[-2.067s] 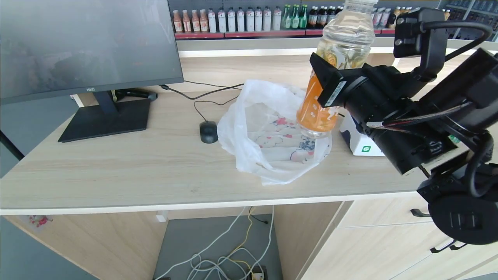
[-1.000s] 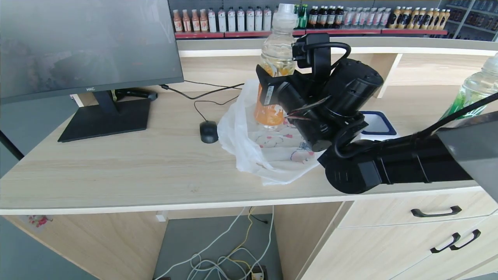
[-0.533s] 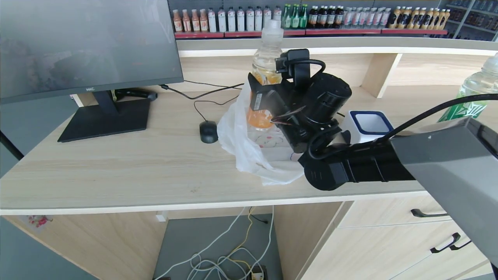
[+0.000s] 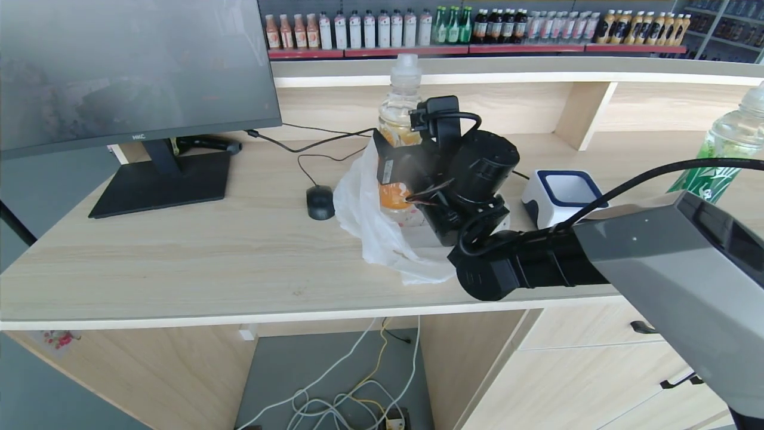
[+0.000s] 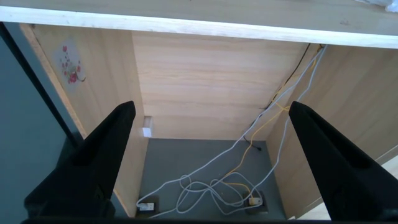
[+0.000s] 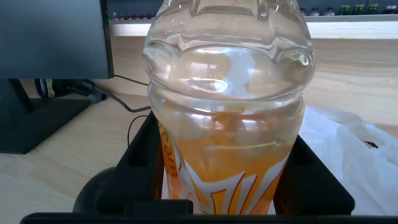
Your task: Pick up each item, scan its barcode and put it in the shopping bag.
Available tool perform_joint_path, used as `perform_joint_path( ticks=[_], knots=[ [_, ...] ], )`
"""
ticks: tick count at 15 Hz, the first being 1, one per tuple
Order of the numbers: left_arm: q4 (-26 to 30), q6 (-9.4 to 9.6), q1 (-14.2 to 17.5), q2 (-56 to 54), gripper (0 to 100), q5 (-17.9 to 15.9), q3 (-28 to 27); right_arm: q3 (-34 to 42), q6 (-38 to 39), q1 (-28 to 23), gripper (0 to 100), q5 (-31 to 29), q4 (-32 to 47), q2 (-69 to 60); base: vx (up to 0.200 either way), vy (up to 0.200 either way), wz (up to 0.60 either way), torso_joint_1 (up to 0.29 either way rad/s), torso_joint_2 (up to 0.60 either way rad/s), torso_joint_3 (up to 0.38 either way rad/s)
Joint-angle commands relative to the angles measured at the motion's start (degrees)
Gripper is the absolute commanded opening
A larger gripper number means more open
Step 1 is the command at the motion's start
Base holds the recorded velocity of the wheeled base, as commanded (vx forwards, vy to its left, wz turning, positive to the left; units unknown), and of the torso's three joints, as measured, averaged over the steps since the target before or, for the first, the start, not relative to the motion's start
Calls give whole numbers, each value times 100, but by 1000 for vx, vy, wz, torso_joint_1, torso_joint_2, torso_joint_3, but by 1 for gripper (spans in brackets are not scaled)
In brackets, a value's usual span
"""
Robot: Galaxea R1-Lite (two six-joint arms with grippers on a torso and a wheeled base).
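Observation:
My right gripper (image 4: 399,173) is shut on an orange drink bottle (image 4: 399,128) with a clear top and white cap, held upright with its base down inside the mouth of the white plastic shopping bag (image 4: 373,230) on the counter. In the right wrist view the bottle (image 6: 227,124) stands between the black fingers (image 6: 140,155). A blue-rimmed white barcode scanner (image 4: 561,194) stands right of the bag. A green bottle (image 4: 719,152) stands at the far right. My left gripper (image 5: 211,155) is open just in front of the counter edge, at about counter height, facing the floor cables.
A monitor (image 4: 137,71) on its stand occupies the counter's left, with a black mouse (image 4: 320,202) and cable between it and the bag. A raised wooden ledge (image 4: 537,89) runs behind. Shelves of bottles (image 4: 477,27) line the back wall. Drawers sit under the counter at right.
My right arm has carried the orange bottle from above the scanner leftward and down, so its base now sits inside the bag. The scanner and green bottle came into sight behind the arm.

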Motion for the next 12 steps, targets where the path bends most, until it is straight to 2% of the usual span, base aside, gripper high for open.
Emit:
perform_joint_path(
  ticks=[1,12],
  knots=[
    [0,3,1,0,100,1,0,2,-4,-2,0,-3,-4,48,0,0,0,0,0,0],
    [0,3,1,0,100,1,0,55,5,51,0,-3,-4,268,0,0,0,0,0,0]
  ],
)
